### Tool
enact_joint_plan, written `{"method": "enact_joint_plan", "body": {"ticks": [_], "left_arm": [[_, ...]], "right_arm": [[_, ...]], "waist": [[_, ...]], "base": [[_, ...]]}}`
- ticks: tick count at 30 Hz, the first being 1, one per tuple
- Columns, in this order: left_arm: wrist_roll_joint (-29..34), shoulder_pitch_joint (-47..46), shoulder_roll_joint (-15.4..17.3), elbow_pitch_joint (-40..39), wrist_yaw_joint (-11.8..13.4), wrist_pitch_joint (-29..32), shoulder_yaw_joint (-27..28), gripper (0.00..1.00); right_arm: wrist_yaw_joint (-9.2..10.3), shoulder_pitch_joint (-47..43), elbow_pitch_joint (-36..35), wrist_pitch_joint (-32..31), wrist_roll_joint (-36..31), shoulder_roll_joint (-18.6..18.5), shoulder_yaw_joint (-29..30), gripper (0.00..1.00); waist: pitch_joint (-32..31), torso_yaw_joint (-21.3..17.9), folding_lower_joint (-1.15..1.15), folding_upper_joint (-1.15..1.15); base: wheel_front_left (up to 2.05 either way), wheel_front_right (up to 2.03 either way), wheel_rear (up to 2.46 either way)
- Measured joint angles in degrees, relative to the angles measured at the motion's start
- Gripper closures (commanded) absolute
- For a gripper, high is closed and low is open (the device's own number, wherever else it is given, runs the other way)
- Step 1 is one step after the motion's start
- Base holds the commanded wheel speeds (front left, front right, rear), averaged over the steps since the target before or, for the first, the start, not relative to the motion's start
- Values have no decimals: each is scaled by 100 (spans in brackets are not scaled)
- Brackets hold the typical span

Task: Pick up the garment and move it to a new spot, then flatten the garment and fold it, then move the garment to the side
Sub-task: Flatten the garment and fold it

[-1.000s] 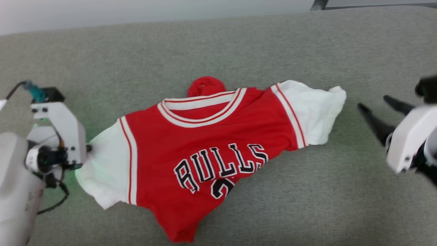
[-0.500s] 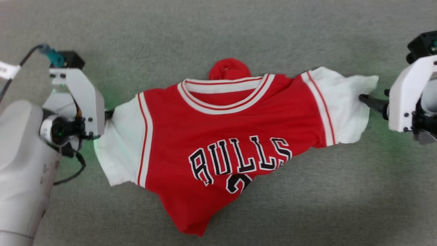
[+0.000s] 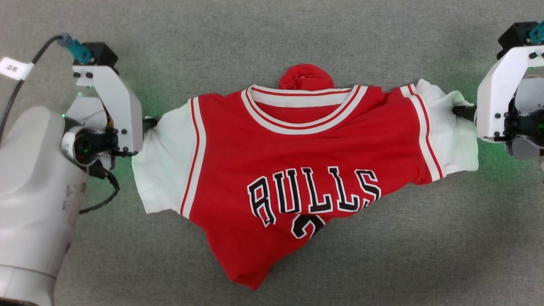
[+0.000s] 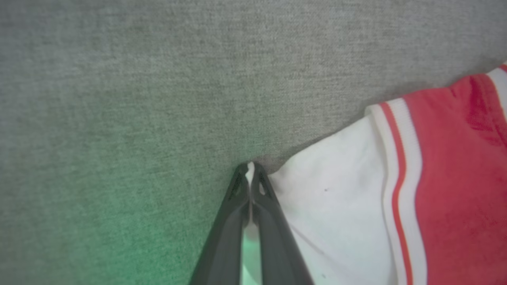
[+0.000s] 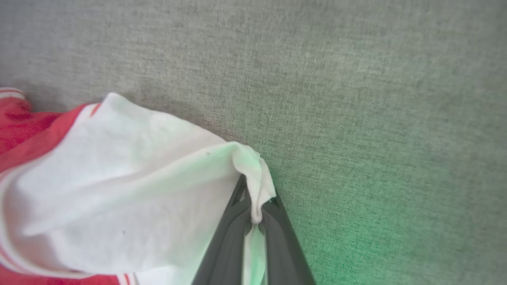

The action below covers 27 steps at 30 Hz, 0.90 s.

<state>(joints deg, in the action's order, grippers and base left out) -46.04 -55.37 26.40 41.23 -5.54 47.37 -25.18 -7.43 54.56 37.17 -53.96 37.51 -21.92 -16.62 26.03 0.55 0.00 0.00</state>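
Garment pinched at both sleeves on a grey fabric surface

Head view: the garment [image 3: 306, 170] lies chest-up mid-frame on the grey fabric surface [image 3: 272, 38], hem bunched to a point. The left gripper [image 3: 148, 124] and the right gripper [image 3: 461, 111] each meet a white sleeve edge. Left wrist view: the gripper is pressed together on a sliver of white cloth. Right wrist view: the gripper pinches a fold of sleeve.
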Motion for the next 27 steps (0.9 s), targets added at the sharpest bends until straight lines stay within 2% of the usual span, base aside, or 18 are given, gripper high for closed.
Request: {"method": "enact_joint_plan", "body": {"ticks": [7, 11, 15, 22, 27], "left_arm": [[-4, -172, 0, 248, 83, 324, -96, 100], [37, -336, 29, 255, 126, 381, -123, 100], [154, -726, -9, 138, 149, 176, -134, 100], [357, -1424, -132, 77, 205, -286, -121, 100], [598, -2023, -100, 141, 248, -820, -92, 100]], "right_arm": [[-3, 247, 197, -237, 334, -46, -76, 100], [-3, 619, 174, -15, 400, -30, -85, 100], [-3, 871, 156, 493, 388, 88, -107, 100], [-3, 1403, 183, 1963, 57, 252, -436, 100], [-4, 1883, 298, 3008, -185, 413, -708, 100]], "waist": [[-315, -30, 0, 0], [-567, -46, 0, 0], [-872, -59, 0, 0], [-1479, -69, 0, 0], [-1909, -86, 0, 0]], "base": [[0, 0, 0], [0, 0, 0], [0, 0, 0], [0, 0, 0], [0, 0, 0]]}}
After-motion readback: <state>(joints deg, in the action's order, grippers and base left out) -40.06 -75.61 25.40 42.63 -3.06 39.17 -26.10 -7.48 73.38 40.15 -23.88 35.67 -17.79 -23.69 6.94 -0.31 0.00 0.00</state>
